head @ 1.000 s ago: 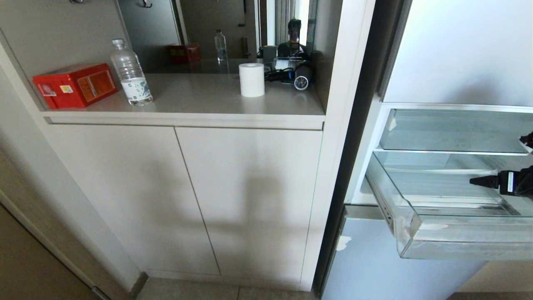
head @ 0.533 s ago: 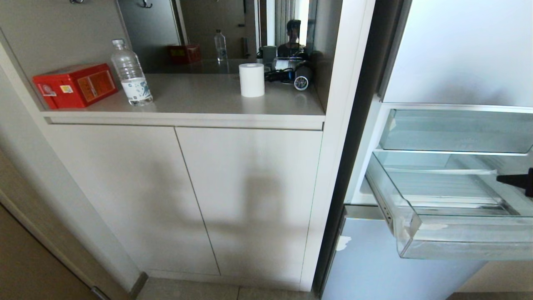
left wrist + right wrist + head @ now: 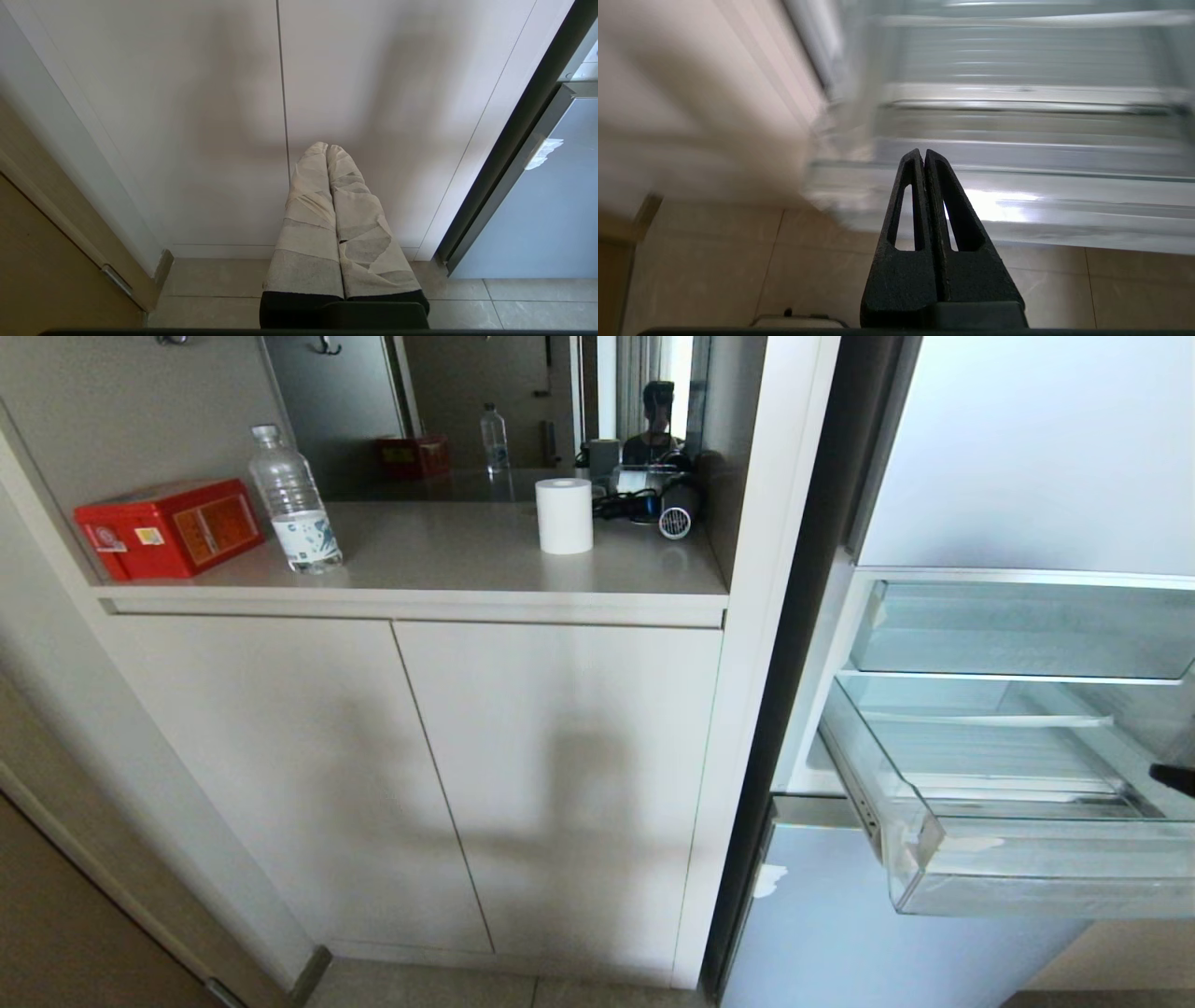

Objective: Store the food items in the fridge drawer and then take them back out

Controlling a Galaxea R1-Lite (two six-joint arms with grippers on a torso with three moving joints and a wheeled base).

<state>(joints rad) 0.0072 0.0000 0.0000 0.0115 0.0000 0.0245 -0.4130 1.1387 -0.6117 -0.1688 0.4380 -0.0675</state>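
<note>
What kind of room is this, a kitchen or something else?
Probably a home or hotel-style room with a kitchenette: an open fridge with a pulled-out clear fridge drawer, beige cabinets under a counter, and a hair dryer beside a paper roll.

The fridge drawer (image 3: 1018, 859) stands pulled out, with the clear tray (image 3: 1022, 635) above it. A black tip of the right gripper (image 3: 1174, 777) shows at the drawer's right edge. On the counter (image 3: 448, 560), a red box (image 3: 168, 527) and water bottle (image 3: 294, 502) sit near the left end, a white paper roll (image 3: 564, 515) near the right.
</note>
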